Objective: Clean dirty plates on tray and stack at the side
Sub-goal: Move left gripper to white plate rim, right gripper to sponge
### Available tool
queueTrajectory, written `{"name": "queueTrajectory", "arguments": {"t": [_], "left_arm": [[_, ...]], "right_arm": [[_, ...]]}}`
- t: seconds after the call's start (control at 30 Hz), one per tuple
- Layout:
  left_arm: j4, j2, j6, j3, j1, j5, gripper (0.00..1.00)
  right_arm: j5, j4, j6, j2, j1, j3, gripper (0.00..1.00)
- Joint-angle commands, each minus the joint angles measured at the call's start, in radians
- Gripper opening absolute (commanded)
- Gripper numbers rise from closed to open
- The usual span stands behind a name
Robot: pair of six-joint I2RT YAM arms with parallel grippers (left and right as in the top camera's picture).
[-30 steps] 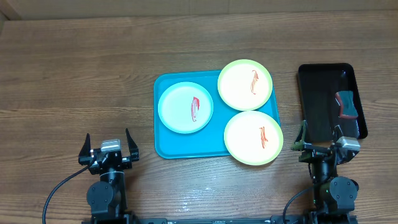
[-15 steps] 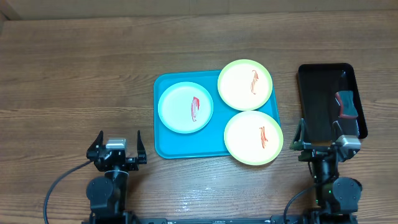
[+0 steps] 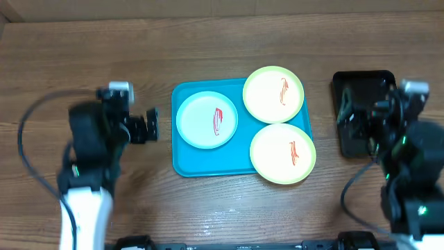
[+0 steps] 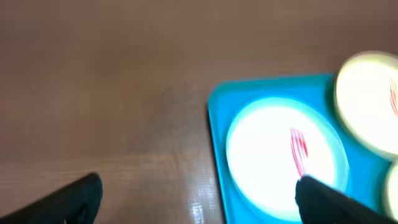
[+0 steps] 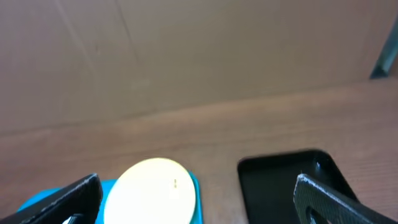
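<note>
Standing wide apart, the fingers of the left gripper (image 4: 198, 183) hold nothing. The gripper hangs above bare wooden table (image 3: 83, 55), just beside the left short rim of the tray (image 3: 208, 164), and faces it. The right gripper (image 5: 198, 184) is likewise spread wide and empty; it sits over the black tray (image 3: 361, 83), well apart from the plates.

The turquoise tray lies at table centre. Its long axis runs left to right, turned slightly off square with the table edge.

Plate positions on the tray:
- The white plate (image 3: 207, 120) lies flat in the left half, fully inside the rim. Its red smear (image 3: 218, 122) runs roughly near to far.
- The far yellow plate (image 3: 273, 94) sits at the far right corner and overhangs the far rim.
- The near yellow plate (image 3: 282, 153) sits at the near right corner, overhangs the near and right rims, and nearly touches the far one.

Both yellow plates carry a thin red-orange streak.
</note>
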Motion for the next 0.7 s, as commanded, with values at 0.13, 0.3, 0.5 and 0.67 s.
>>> {"name": "queueTrajectory", "arguments": {"t": [0.13, 0.3, 0.5, 0.67], "left_arm": [[-0.351, 0.436, -0.015, 0.517, -0.123, 0.041, 1.00], [-0.365, 0.563, -0.014, 0.545, -0.200, 0.027, 1.00], [-0.329, 0.678, -0.019, 0.544, -0.201, 0.131, 1.00], [-0.338, 0.775, -0.019, 0.544, -0.201, 0.152, 1.00]], "right_arm": [[-0.145, -0.243, 0.000, 0.257, -0.045, 0.326, 1.00], [-0.409, -0.414, 0.000, 0.419, -0.240, 0.446, 1.00], [-0.553, -0.449, 0.001, 0.531, -0.430, 0.458, 1.00], [-0.422, -0.469, -0.033, 0.607, -0.472, 0.458, 0.96]]}}
